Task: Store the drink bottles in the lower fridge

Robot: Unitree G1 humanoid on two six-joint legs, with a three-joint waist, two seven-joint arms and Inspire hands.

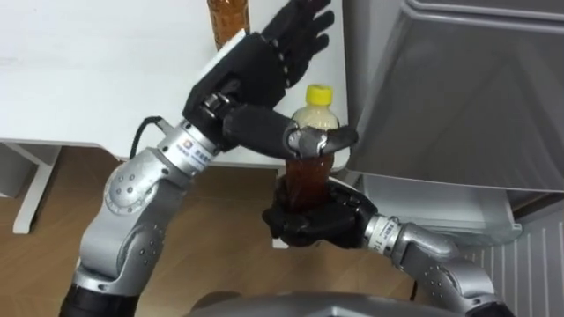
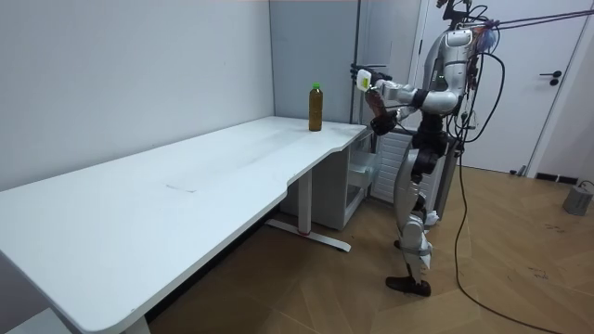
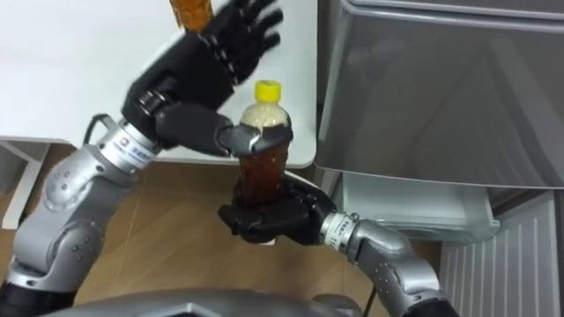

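Left eye view puts the tea bottle (image 1: 308, 176) in mid-air just off the white table's (image 1: 106, 70) corner, upright, with its yellow cap (image 1: 318, 91) on top. The right hand (image 1: 313, 220) cups it from below, fingers curled round the base and lower body. The left hand (image 1: 260, 66) is wide, its fingers straight and spread behind the bottle, and only the thumb lies across the pale shoulder. A second bottle (image 1: 227, 19) stands on the table beyond, and the fridge (image 1: 441, 97) with its open door is just to the right.

The bottle looks close to full, so it is likely fairly heavy and top-weighted when held this low. Its smooth plastic wall is probably slippery and gives a little under a squeeze. The surest hold would be a full wrap round the brown middle of the body — the low grip at the base risks letting it tip. The neck and cap are the stiffest part, but too narrow for a firm hold.
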